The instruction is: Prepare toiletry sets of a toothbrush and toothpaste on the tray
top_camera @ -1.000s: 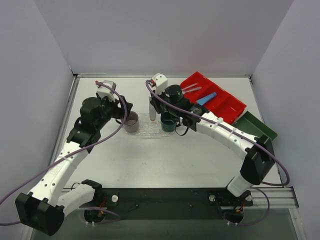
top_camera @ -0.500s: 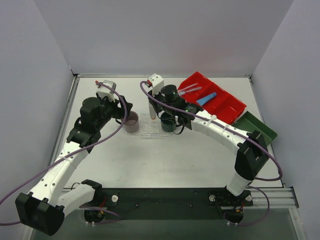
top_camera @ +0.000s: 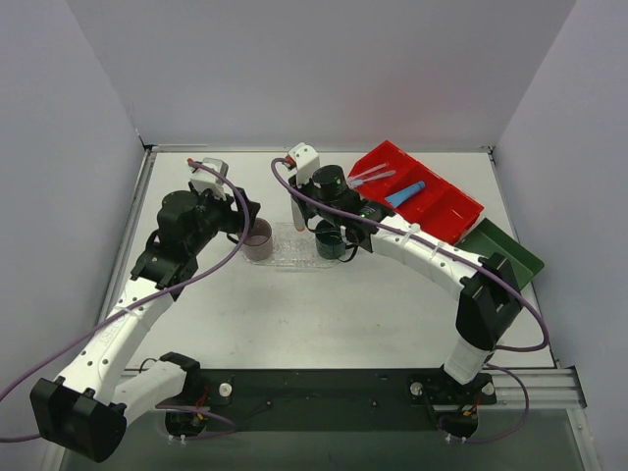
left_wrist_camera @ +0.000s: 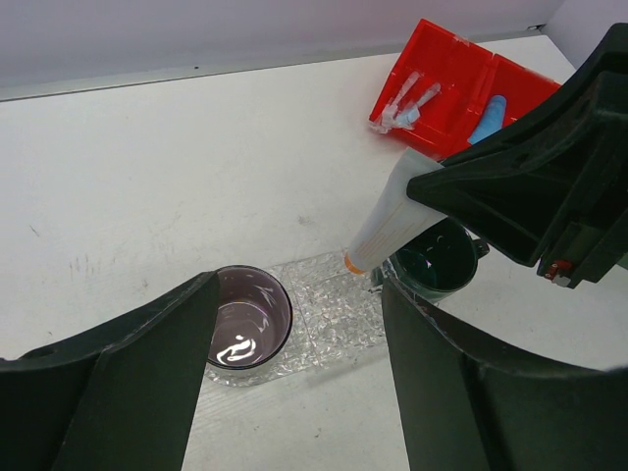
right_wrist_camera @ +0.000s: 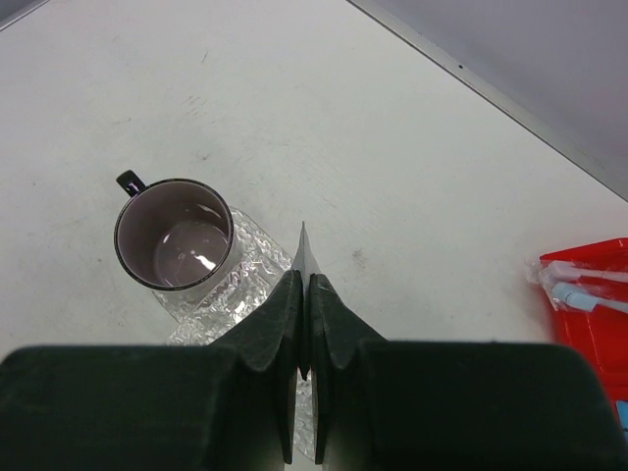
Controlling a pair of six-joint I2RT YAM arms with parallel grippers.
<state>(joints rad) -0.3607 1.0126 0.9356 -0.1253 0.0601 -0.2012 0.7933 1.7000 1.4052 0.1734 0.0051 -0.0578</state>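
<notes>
The tray [left_wrist_camera: 329,329] holds no set yet, only a mauve cup [left_wrist_camera: 250,316] at its nine o'clock end and a green mug [left_wrist_camera: 437,260] at three. My right gripper [right_wrist_camera: 303,289] is pinched tight on the white tube [left_wrist_camera: 385,221], which hangs cap-down above the tray, and my left gripper [left_wrist_camera: 299,294] is spread wide and empty. The blue tube [top_camera: 405,193] and toothbrushes [top_camera: 373,177] lie in the red bin [top_camera: 446,208] at two o'clock.

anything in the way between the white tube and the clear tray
Nothing visible. The white tube hangs cap-down over a bare stretch of the tray, between the mauve cup and the dark green mug.
</notes>
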